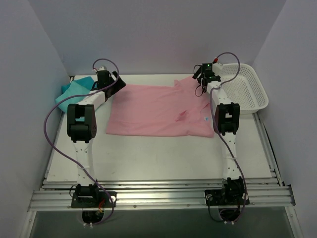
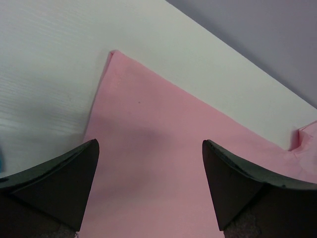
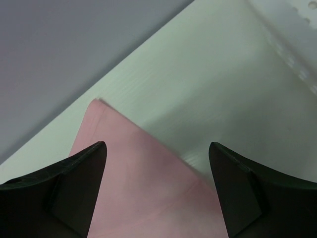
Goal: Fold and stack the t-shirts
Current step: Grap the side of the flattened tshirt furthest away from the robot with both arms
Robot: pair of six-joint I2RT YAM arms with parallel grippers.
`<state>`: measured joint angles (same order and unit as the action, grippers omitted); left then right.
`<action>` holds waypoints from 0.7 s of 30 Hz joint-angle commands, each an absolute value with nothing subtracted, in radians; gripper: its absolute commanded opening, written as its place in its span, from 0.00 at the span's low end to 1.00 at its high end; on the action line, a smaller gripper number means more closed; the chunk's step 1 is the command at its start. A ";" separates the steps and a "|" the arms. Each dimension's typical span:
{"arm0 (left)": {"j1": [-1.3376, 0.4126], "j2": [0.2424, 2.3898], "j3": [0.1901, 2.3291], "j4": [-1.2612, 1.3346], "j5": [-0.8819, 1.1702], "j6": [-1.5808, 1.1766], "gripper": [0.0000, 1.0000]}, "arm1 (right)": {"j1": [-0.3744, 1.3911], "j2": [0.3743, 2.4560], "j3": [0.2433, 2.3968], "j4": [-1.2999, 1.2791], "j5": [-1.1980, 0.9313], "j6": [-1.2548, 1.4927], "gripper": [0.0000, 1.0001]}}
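The light pink t-shirt lies spread flat across the back middle of the table. The teal t-shirt lies bunched at the back left corner, partly behind my left arm. My left gripper is open just above the pink shirt's far left corner; in the left wrist view it frames that corner of the pink shirt. My right gripper is open above the shirt's far right sleeve; in the right wrist view it hangs over the sleeve corner of the pink shirt. Both are empty.
A white plastic mesh basket stands at the back right corner, close beside my right gripper. Grey walls enclose the table at the back and both sides. Bare tabletop lies in front of the pink shirt.
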<state>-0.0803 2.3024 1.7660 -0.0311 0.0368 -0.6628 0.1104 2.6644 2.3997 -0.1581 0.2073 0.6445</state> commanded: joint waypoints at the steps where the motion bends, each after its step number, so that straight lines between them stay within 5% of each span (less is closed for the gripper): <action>1: -0.072 2.292 1.803 0.072 0.086 -0.669 0.94 | 0.104 2.672 2.448 -0.078 0.166 0.615 0.80; 17: -0.072 2.300 1.763 0.149 0.110 -0.704 0.94 | 0.164 2.823 2.510 0.024 0.069 0.699 0.80; 21: -0.069 2.278 1.721 0.172 0.110 -0.699 0.94 | 0.167 2.827 2.500 0.029 0.064 0.709 0.58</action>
